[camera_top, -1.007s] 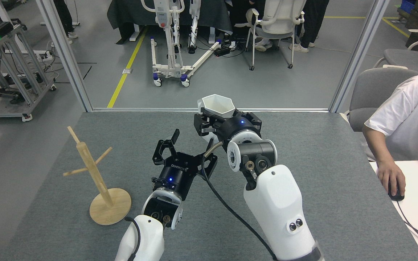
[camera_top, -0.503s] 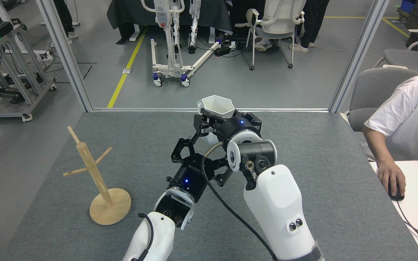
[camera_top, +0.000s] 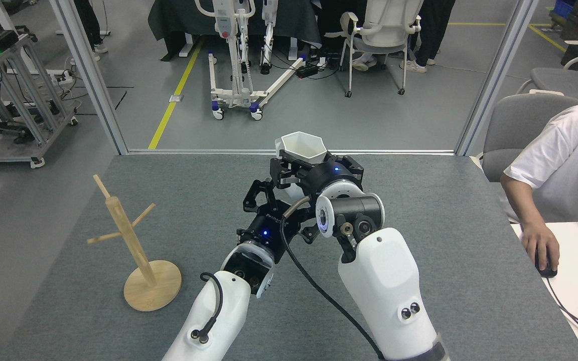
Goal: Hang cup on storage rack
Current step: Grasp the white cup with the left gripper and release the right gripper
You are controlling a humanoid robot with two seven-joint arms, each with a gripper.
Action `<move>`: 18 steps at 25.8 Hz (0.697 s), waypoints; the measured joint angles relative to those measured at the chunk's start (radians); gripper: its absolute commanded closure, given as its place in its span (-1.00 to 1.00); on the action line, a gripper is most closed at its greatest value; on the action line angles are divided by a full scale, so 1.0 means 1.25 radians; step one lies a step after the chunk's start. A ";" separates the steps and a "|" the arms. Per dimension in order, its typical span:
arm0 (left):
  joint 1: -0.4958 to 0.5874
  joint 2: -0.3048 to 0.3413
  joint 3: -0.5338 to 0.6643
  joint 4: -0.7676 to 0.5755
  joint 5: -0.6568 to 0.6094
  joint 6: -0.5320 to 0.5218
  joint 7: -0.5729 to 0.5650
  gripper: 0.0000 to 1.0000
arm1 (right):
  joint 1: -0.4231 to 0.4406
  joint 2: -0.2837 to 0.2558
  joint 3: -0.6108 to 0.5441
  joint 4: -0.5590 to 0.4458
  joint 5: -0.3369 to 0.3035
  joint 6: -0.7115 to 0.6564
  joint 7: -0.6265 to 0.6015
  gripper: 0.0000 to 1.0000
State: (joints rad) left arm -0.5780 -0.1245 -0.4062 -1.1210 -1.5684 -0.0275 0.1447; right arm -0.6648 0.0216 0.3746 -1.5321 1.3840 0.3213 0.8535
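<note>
1. The right tool point(camera_top: 289, 168) is clenched on the cup point(camera_top: 302, 150), holding it upright and clear of the desk point(camera_top: 444, 210), near the far edge. The open hexagonal rim faces up, so the grip appears to sit on the cup's upper body, leaving the rim free.
2. The left tool point(camera_top: 261, 193) sits just beside and below the cup, its fingers spread and grasping nothing. Whether it touches the cup I cannot tell; the right tool's body hides that spot.
3. My reading: this looks like a handover, since the storage rack point(camera_top: 131, 240) stands on the left side of the desk, well apart from the cup and within easier reach of the left arm.
4. The rack is upright on its round base, with its thin pegs angled outward and all bare.
5. The cup's handle is hidden, so its direction relative to the pegs cannot be judged.
6. A person's hand point(camera_top: 540, 248) rests on a mouse at the right, away from the work.
</note>
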 measured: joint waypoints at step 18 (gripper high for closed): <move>-0.016 0.010 -0.003 0.010 -0.003 0.003 0.003 0.69 | 0.001 0.000 -0.001 0.000 0.000 0.001 -0.007 0.95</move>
State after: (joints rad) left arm -0.5984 -0.1124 -0.4096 -1.1089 -1.5720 -0.0237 0.1486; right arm -0.6637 0.0212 0.3732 -1.5315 1.3842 0.3228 0.8453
